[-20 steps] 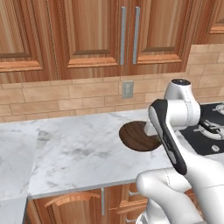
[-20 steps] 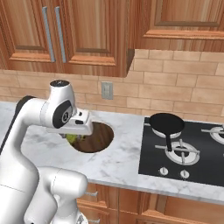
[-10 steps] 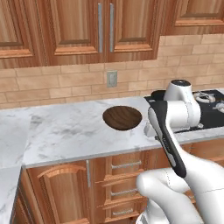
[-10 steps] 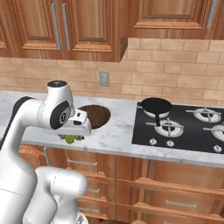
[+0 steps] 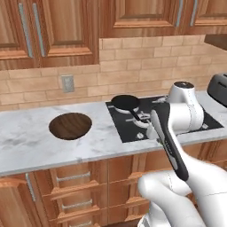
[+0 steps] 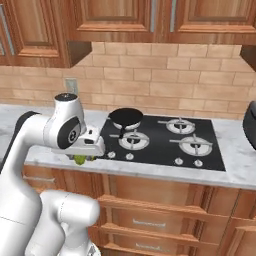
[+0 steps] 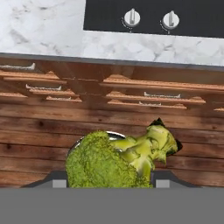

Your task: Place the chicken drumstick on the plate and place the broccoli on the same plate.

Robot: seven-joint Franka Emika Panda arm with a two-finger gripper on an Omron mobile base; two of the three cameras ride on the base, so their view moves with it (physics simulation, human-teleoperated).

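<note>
Marble counter edge, broccoli clamped in gripper

A round dark brown wooden board lies on the white marbled counter, left of the black four-burner cooktop. A black frying pan sits on the cooktop's rear left burner. Below the counter runs a row of wooden drawers. A lumpy yellowish-green broccoli floret sits between the gripper fingers, out in front of the counter's edge, above the plank floor.
</note>
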